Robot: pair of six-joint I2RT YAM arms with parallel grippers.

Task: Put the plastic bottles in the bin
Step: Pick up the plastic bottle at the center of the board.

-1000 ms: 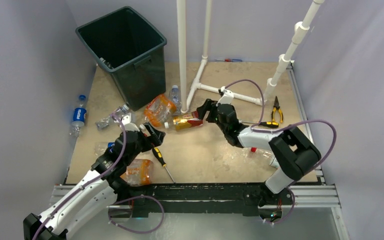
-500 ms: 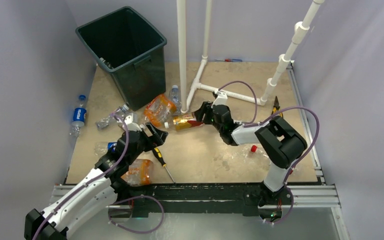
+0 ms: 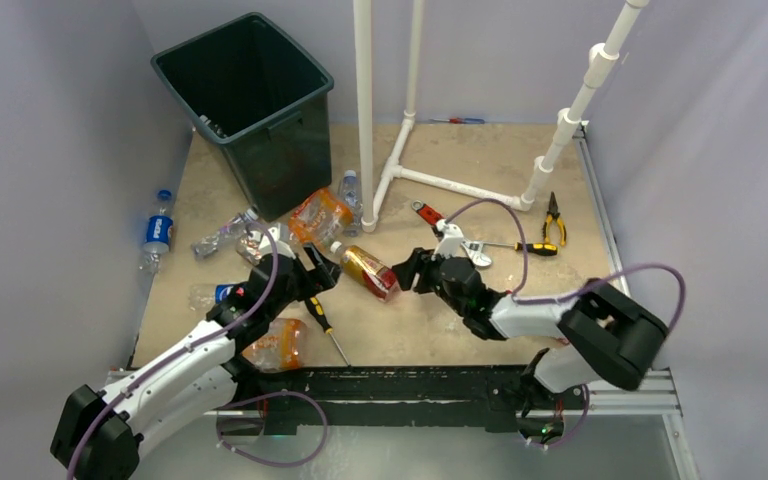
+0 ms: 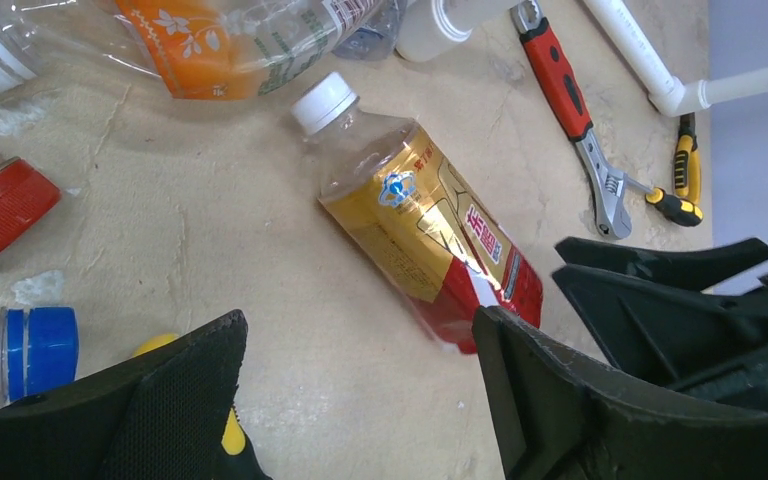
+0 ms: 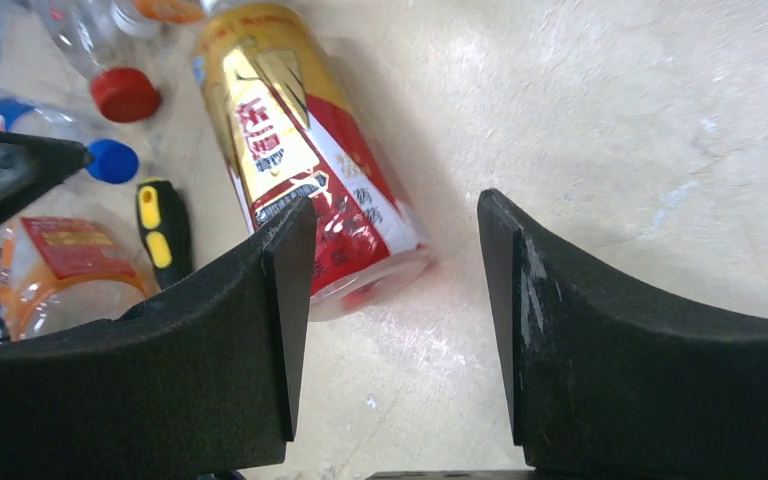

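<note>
Since half a second earlier your right arm had pulled back toward its base and the gold-and-red bottle (image 3: 365, 270) came along. It had been up by the white pipe frame (image 3: 364, 110). It ended lying flat on the table (image 3: 430, 325) between the two grippers, white cap to the far left and base toward the right side. Your left arm had also reached in a bit further.

Biggest stuff first: the bin (image 3: 282, 160) stood at the far left corner, well apart from that bottle.

The right gripper (image 3: 403, 272) sat just beside the bottle's base with its fingers spread wide, pinching nothing. In its wrist view the base lay partly behind one finger, but mostly in the gap. The left gripper (image 3: 318, 270) faced the bottle from the other side, fingers also wide apart and empty.

An orange-label bottle (image 3: 318, 218) lay between the bin and the gold one. A second orange bottle (image 3: 275, 343) lay near the front edge beside your left arm, and a Pepsi bottle (image 3: 158, 232) was out at the far left.

Small bits: the red wrench (image 3: 438, 222) lay just past the right gripper, with the pliers (image 3: 553, 215) further right. A black-and-yellow screwdriver (image 3: 325, 325) lay near the left gripper.
</note>
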